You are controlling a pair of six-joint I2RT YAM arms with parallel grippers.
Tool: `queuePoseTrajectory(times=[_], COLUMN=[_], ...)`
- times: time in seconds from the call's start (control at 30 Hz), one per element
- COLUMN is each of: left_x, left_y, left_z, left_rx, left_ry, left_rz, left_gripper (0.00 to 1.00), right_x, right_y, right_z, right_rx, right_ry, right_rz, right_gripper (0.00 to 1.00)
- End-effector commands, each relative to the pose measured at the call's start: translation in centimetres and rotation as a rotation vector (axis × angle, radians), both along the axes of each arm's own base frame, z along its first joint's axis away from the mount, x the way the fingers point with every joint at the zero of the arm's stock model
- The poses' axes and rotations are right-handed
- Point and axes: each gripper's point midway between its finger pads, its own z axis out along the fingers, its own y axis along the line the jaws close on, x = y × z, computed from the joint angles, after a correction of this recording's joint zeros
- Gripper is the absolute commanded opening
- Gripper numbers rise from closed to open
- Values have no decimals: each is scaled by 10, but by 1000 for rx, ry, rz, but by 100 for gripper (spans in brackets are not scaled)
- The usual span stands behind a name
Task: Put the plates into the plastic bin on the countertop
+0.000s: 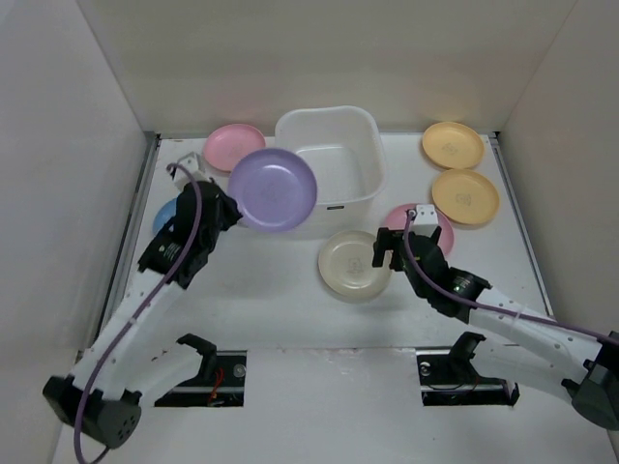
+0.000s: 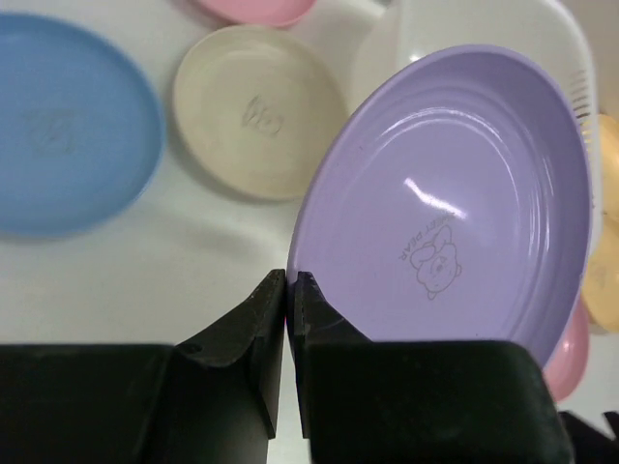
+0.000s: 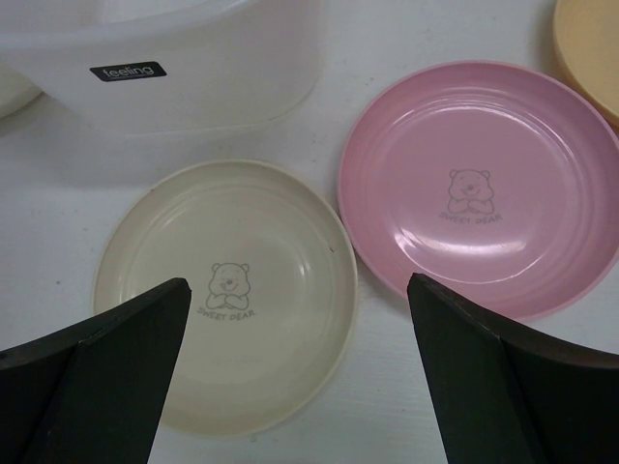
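My left gripper (image 1: 230,209) (image 2: 288,286) is shut on the near rim of a purple plate (image 1: 274,189) (image 2: 455,193). It holds the plate tilted above the countertop (image 1: 271,290), higher than the left front corner of the plastic bin (image 1: 329,159) (image 2: 484,19), which looks empty. My right gripper (image 1: 392,247) (image 3: 298,295) hangs open and holds nothing. It straddles the gap between a cream plate (image 1: 354,265) (image 3: 232,290) and a pink plate (image 1: 430,224) (image 3: 479,188). More plates lie flat: a pink one (image 1: 234,145), a blue one (image 1: 163,218) (image 2: 68,126), a cream one (image 2: 256,101).
Two yellow-orange plates (image 1: 453,145) (image 1: 465,196) lie at the back right beside the bin. White walls enclose the countertop on the left, right and back. My left arm covers most of the blue plate in the top view.
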Motion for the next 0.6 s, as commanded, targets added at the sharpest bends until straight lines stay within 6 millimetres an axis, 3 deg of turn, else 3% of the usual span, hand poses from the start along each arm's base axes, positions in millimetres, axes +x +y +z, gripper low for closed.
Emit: queuePoseTrajectory(times=[0.0, 0.1, 0.23, 0.43, 0.57], left_x=[61, 110, 171, 249, 278], left_y=[-37, -61, -89, -130, -147], left_z=[60, 78, 83, 57, 39], left_rx=[-36, -43, -39, -10, -1], left_ry=[-170, -190, -191, -159, -138], left_rz=[-75, -112, -154, -222, -247], left_gripper=[1, 1, 1, 2, 2], right_x=[4, 4, 1, 2, 6], right_y=[7, 7, 11, 13, 12], right_z=[17, 18, 19, 16, 15], right_rx=[26, 20, 23, -13, -31], right_ry=[-10, -6, 0, 30, 40], right_rz=[-7, -9, 8, 9, 5], right_gripper=[100, 100, 100, 100, 100])
